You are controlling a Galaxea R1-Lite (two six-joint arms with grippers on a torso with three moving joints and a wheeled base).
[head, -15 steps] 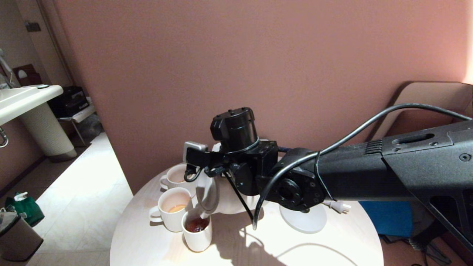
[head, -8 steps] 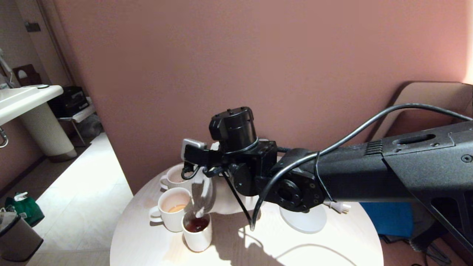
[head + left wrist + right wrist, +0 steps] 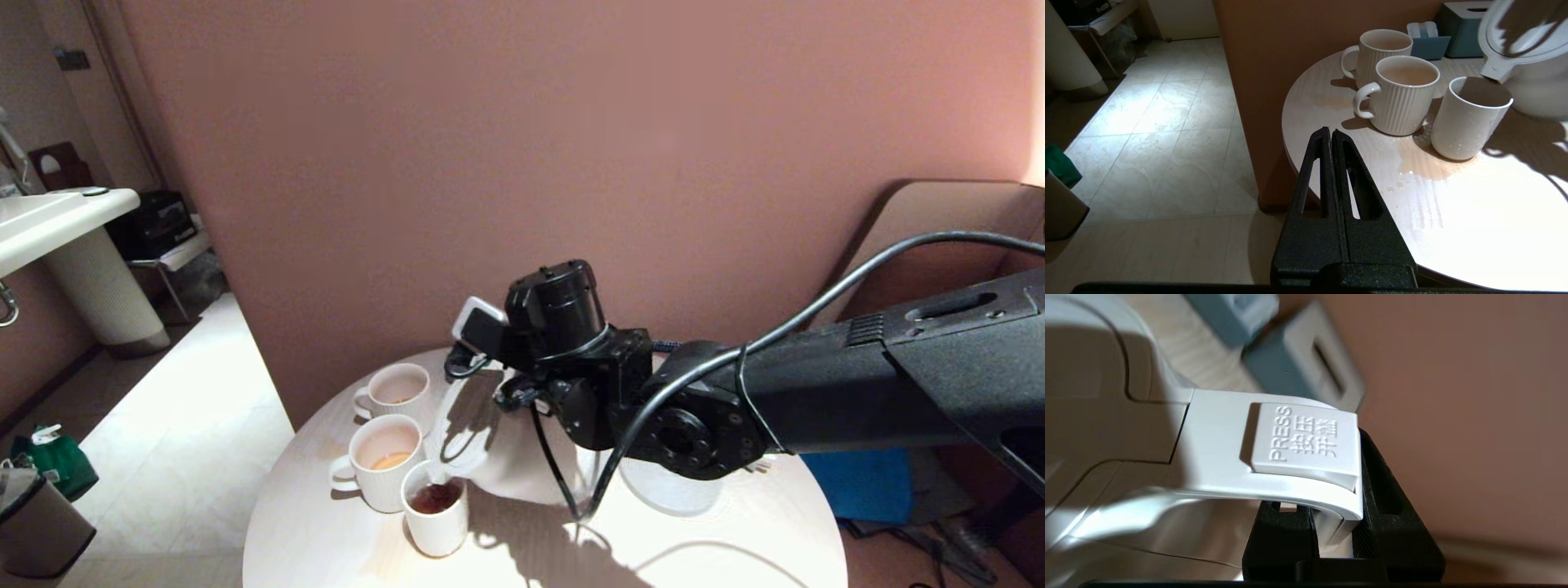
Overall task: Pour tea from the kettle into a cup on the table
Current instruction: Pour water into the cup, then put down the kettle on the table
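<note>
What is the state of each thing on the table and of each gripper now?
kettle: lifted, tilted, spout over the cup.
cup: upright, partly filled with tea.
near mug: upright, a little pale liquid inside.
far mug: upright, contents unclear.
kettle base: on the table, without the kettle.
right gripper: shut on the kettle handle.
left gripper: shut, empty, beside the table edge.

Hotel-like room: washbasin [image 3: 49,220], tea table [image 3: 735,539]
</note>
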